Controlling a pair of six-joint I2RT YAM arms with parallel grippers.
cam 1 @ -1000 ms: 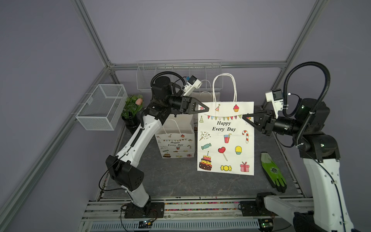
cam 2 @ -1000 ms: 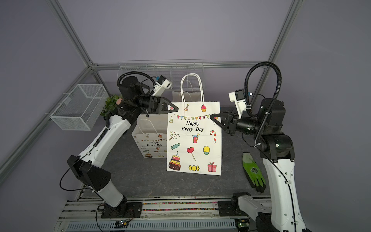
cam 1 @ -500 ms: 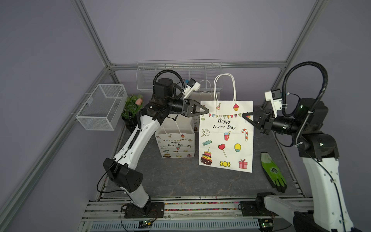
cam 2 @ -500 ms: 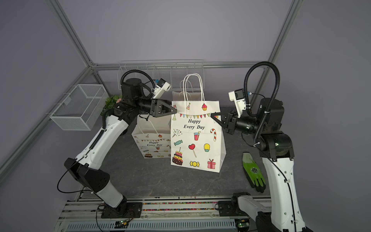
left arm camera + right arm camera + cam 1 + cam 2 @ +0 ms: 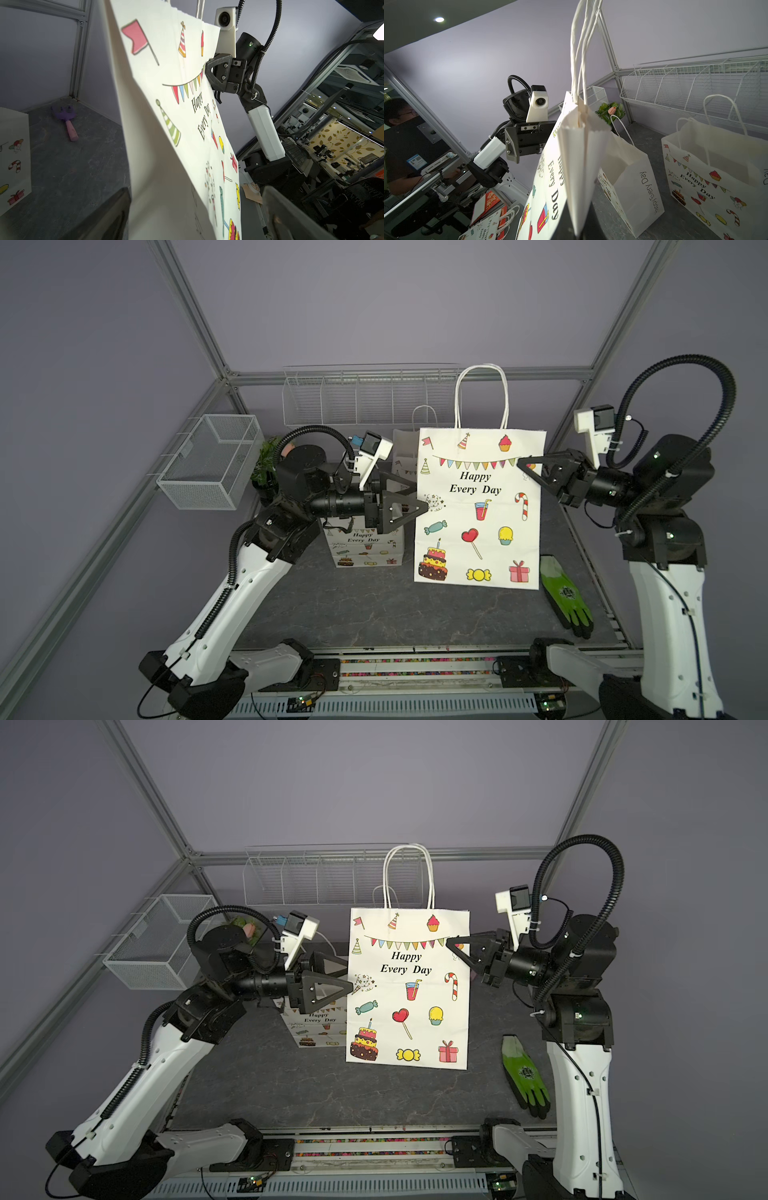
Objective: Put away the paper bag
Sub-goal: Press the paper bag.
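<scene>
The paper bag [image 5: 478, 510] [image 5: 409, 990] is large, white and folded flat, printed with party pictures and "Happy Every Day". It stands upright over the middle of the table. My right gripper [image 5: 523, 463] [image 5: 449, 943] is shut on its right edge, below the top corner. In the right wrist view the folded edge [image 5: 579, 166] runs down into the shut gripper [image 5: 579, 233]. My left gripper [image 5: 419, 499] [image 5: 348, 977] is open and straddles the bag's left edge at mid height. In the left wrist view the bag [image 5: 176, 124] passes between the spread fingers [image 5: 108, 214] without being pinched.
A small open bag [image 5: 365, 547] stands left of the big one, with another bag [image 5: 405, 448] behind it. A green glove [image 5: 567, 597] lies at the right. A mesh basket [image 5: 212, 460] hangs on the left wall and a wire rack [image 5: 365, 398] on the back. A plant [image 5: 266, 464] and a purple toy [image 5: 67, 120] are at the back.
My left gripper has let go of the bag's upper left corner, opened wide and now sits lower along that edge. The bag, briefly tilted, now hangs straight from the right gripper.
</scene>
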